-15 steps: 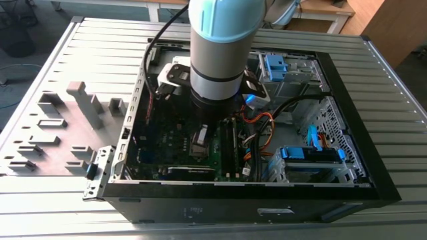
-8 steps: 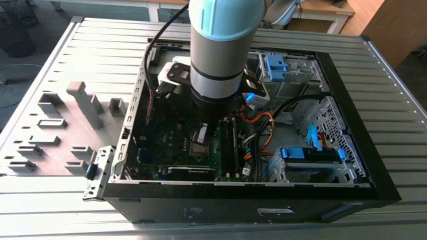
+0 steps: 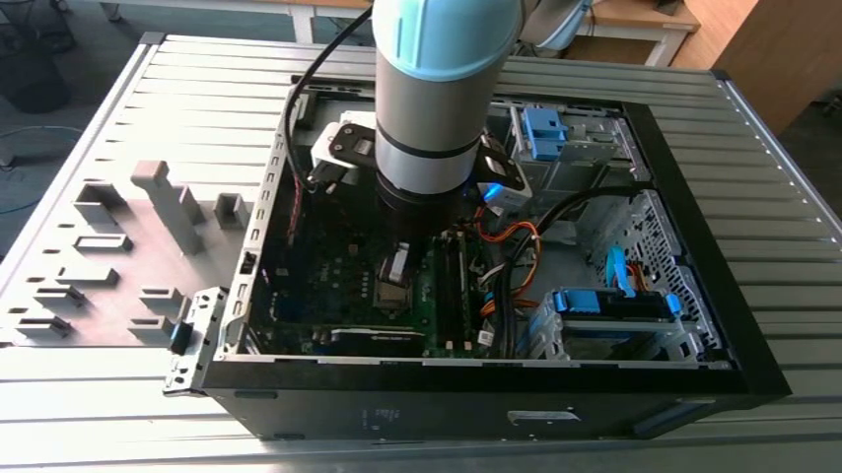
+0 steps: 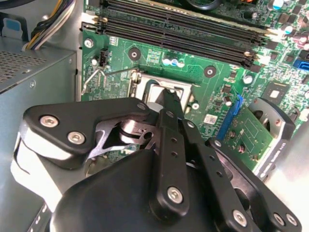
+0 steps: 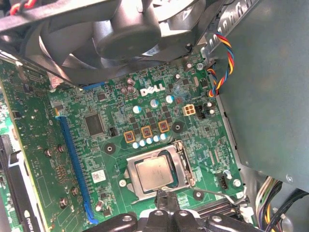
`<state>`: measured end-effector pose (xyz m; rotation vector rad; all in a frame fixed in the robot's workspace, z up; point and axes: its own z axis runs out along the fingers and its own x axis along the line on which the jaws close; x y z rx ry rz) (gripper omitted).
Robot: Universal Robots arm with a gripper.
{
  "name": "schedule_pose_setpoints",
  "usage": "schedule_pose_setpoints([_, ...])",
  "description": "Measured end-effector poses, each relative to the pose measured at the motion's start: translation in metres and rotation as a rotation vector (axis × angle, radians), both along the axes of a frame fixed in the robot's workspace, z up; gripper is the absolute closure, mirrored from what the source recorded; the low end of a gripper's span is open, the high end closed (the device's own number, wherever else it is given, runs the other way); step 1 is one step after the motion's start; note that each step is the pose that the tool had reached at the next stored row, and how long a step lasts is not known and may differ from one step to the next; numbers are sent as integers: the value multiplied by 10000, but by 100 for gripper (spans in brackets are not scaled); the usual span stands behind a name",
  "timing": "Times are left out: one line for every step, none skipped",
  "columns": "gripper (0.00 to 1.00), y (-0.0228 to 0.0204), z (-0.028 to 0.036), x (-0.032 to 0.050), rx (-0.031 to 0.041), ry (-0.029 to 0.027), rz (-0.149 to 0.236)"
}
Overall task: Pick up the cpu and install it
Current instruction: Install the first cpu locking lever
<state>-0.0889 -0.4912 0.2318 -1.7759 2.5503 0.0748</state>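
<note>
The cpu point(image 5: 153, 172) is a small silver-grey square lying flat inside the metal socket frame point(image 5: 181, 169) on the green motherboard point(image 5: 159, 121). My gripper point(image 5: 164, 195) is shut with nothing between its fingers. Its tips hover right at the edge of the socket, beside the cpu. In the second wrist view the black fingers point(image 4: 166, 145) taper to a point over the socket frame point(image 4: 140, 82) and hide part of the cpu point(image 4: 152, 94). In the exterior view the arm reaches straight down into the open PC case point(image 3: 684, 197), with the gripper point(image 3: 397, 278) just above the socket.
A thin wire lever point(image 5: 217, 192) sticks out beside the socket. A large black fan point(image 5: 120, 34) overhangs the board. Long black memory slots point(image 4: 183, 29) run past the socket. A grey metal box point(image 5: 270, 96) and coloured cables point(image 3: 507, 256) crowd one side. Grey fixture blocks point(image 3: 145, 217) stand outside the case.
</note>
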Motion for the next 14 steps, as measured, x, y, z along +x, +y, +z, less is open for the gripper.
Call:
schedule_pose_setpoints([89,0,0,0,0,1,0])
schedule_pose_setpoints([89,0,0,0,0,0,0])
schedule_pose_setpoints([89,0,0,0,0,0,0])
schedule_pose_setpoints([89,0,0,0,0,0,0])
schedule_pose_setpoints([89,1,0,0,0,0,0])
schedule_pose_setpoints([89,1,0,0,-1,0,1])
schedule_pose_setpoints([89,1,0,0,-1,1,1])
schedule_pose_setpoints([89,1,1,0,-1,0,0])
schedule_pose_setpoints([89,1,7,0,-4,2,0])
schedule_pose_setpoints([89,1,22,0,-2,1,0])
schedule_pose_setpoints([89,1,39,0,-1,0,0])
schedule_pose_setpoints([89,1,60,0,-1,0,0])
schedule_pose_setpoints([89,1,87,0,0,0,0])
schedule_pose_setpoints([89,1,120,0,1,0,0])
